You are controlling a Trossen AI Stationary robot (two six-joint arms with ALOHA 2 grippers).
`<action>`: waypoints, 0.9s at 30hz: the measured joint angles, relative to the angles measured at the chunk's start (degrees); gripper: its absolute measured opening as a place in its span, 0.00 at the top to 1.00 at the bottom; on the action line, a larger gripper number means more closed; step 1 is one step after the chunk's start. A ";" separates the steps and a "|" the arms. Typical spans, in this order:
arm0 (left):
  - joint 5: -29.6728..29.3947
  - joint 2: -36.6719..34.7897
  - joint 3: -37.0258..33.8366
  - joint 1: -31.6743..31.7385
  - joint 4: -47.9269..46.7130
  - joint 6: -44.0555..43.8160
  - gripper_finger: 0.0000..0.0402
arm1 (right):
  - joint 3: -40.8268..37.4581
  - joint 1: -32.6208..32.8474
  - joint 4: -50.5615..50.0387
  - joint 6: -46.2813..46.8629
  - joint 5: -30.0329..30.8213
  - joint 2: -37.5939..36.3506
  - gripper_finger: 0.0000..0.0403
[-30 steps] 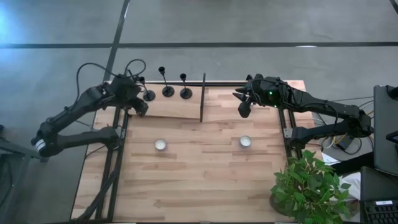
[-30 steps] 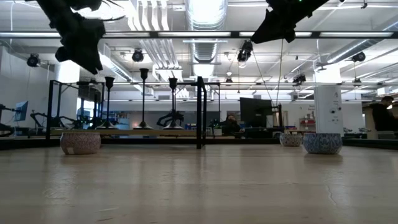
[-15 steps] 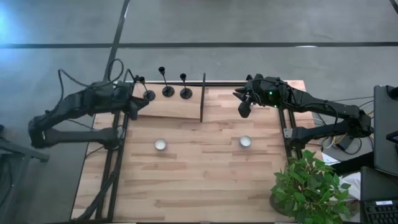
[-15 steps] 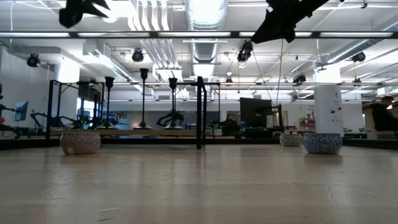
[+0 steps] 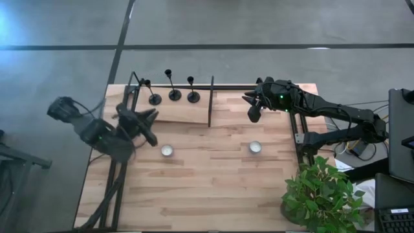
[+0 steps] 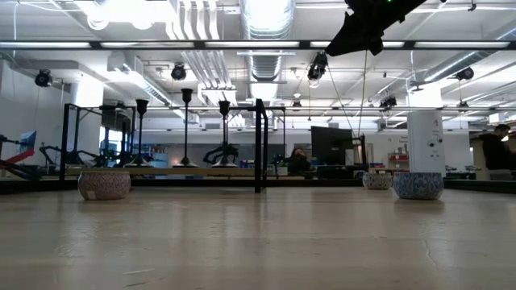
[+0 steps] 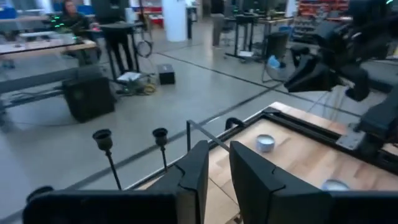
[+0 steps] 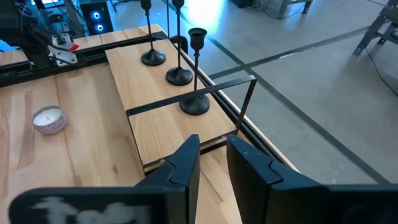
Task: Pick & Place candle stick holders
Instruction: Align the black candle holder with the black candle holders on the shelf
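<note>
Beyond the left gripper (image 5: 147,125), all three candle stick holders (image 5: 174,94) stand upright in a row on the raised board (image 5: 181,110) at the table's far edge, none gripped, so no pick looks started. Left gripper hovers empty, fingers barely parted, near a tealight (image 5: 167,151). Right gripper (image 5: 252,107) waits past the divider bar (image 5: 211,102), also empty and slightly open.

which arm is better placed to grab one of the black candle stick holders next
Probably the left. The left gripper hovers just in front of the raised board holding the three candle stick holders. The right gripper waits beyond the upright black divider.
</note>
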 joint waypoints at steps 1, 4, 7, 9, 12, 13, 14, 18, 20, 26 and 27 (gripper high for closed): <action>-0.88 0.84 0.01 0.20 -0.11 -1.16 0.82 | 0.00 0.00 0.01 0.00 0.00 0.00 0.80; -4.79 3.85 -0.41 2.12 -2.03 -5.11 0.82 | 0.00 0.00 0.01 0.00 0.02 0.00 0.79; -5.74 6.61 -2.86 5.12 -2.70 -9.84 0.82 | 0.00 0.00 0.00 0.00 0.01 0.00 0.78; -4.70 8.37 -5.50 7.59 -2.77 -14.30 0.82 | 0.00 0.00 0.00 0.00 0.02 0.00 0.78; -2.85 10.71 -10.31 10.78 -2.50 -23.46 0.82 | 0.00 0.00 0.00 0.00 0.00 0.00 0.77; -2.57 11.71 -12.11 11.62 -2.56 -27.24 0.82 | 0.00 0.00 0.00 0.00 0.02 0.00 0.78; -2.51 12.82 -13.98 12.35 -2.50 -31.03 0.82 | 0.00 0.00 0.00 0.00 0.00 0.00 0.78; -1.94 16.01 -20.24 15.10 -2.48 -43.58 0.82 | 0.00 0.00 0.00 0.00 0.00 0.00 0.80; -1.53 17.87 -23.01 16.21 -2.43 -47.21 0.82 | 0.01 0.00 0.01 0.00 0.01 0.00 0.81; -1.83 22.54 -28.51 19.64 -0.69 -48.31 0.82 | 0.00 0.00 0.01 0.00 0.01 0.00 0.84; -2.46 23.13 -29.40 20.07 0.20 -48.31 0.82 | 0.00 0.00 0.00 0.00 0.00 0.00 0.84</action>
